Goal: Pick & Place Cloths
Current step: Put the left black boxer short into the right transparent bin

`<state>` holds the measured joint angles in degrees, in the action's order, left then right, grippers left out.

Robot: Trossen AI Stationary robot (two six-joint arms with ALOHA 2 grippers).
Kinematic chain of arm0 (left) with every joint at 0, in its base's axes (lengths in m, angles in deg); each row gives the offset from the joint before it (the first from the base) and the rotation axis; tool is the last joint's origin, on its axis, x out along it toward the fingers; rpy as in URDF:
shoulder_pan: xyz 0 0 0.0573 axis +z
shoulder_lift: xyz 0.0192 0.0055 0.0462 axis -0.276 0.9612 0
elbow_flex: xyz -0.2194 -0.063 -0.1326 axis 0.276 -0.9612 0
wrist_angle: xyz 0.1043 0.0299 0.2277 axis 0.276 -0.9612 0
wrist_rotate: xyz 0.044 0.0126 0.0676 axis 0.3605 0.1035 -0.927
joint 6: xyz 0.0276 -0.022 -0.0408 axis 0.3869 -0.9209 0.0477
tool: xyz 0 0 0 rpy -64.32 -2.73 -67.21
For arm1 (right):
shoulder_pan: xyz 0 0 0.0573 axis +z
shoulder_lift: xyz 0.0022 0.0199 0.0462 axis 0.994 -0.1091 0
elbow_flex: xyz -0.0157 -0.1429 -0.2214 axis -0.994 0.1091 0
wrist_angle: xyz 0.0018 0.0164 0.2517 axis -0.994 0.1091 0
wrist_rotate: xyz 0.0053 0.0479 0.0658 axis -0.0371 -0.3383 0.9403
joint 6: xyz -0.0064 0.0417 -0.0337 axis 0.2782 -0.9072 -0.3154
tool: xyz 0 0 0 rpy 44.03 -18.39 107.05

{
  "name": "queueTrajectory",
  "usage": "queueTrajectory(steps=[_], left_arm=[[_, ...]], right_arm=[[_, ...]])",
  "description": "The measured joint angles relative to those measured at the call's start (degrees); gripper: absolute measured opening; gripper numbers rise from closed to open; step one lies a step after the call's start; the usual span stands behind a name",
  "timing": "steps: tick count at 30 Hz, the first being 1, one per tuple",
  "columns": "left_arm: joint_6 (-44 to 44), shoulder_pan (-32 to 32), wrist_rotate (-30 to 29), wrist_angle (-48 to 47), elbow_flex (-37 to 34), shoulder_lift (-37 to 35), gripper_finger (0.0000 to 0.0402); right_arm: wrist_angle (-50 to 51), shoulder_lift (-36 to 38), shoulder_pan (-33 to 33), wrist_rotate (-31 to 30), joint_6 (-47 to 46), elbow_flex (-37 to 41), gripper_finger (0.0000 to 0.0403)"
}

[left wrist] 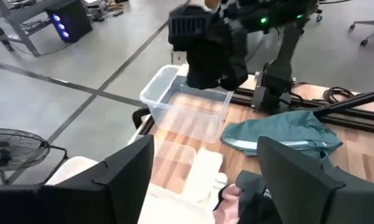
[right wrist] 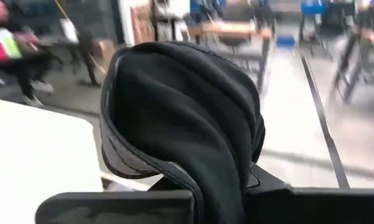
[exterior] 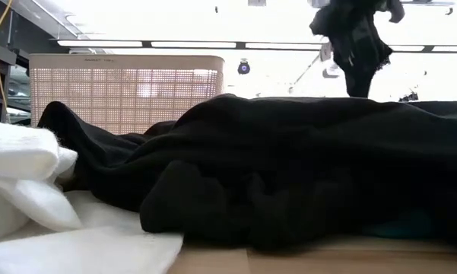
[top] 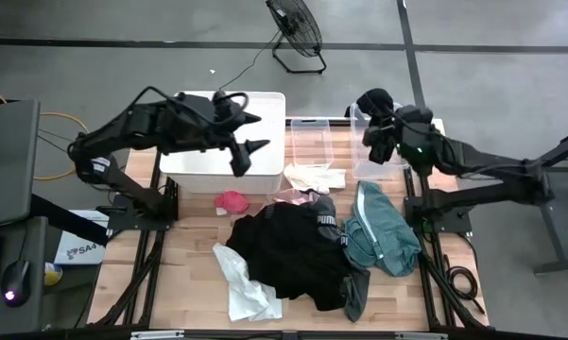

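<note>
Clamped tight on a black cloth (right wrist: 187, 118), right gripper (top: 383, 127) up in the air, hanging over the clear tub (top: 378, 142) at the far right of the table (top: 189, 264). Bunched and drooping from both sides of those fingers, that cloth, seen dark against the ceiling lights in the low view.

Spread open and holding nothing, left gripper (top: 249, 137), poised above the white basket (top: 222, 142), fingers (left wrist: 112, 180) wide apart. Just beyond and below those fingers, a second clear tub (top: 312, 142) with a white cloth (top: 314, 177) lying beside it.

Nearer the table's middle, between the 2 grippers and well below both: big black heap (top: 298, 250), filling most of the low view. Teal cloth (top: 383, 231) touching the heap on the right gripper's side. Small pink cloth (top: 232, 200) almost under the left gripper, by the basket's edge. White rag (top: 246, 288) at the heap's near corner, on the left gripper's side.
</note>
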<state>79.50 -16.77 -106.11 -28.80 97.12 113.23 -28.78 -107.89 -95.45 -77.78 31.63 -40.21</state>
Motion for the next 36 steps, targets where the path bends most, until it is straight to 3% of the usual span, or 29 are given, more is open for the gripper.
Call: queueTrajectory(steps=[8,15,23,30,36], left_arm=[[0.30,0.00,0.00,2.87,-9.72,-6.89,0.0246],[0.39,0.00,0.93,12.99,-24.44,-14.75,0.0244],[-0.62,0.00,4.44,22.98,-40.18,-23.44,0.0244],[-0.66,0.00,4.91,24.27,-47.29,-29.12,0.0244],[0.78,0.00,4.91,24.48,-48.93,-32.36,0.0244]], right_arm=[[11.73,-4.24,-17.66,16.54,-7.39,0.00,0.0015],[18.13,-11.52,-27.64,26.58,-10.88,0.00,0.0015],[22.78,-17.91,-30.52,33.56,-15.11,0.00,0.0024],[24.06,-20.83,-32.67,38.90,-20.35,0.00,0.0084],[24.84,-19.92,-35.09,41.55,-20.83,0.00,0.0143]])
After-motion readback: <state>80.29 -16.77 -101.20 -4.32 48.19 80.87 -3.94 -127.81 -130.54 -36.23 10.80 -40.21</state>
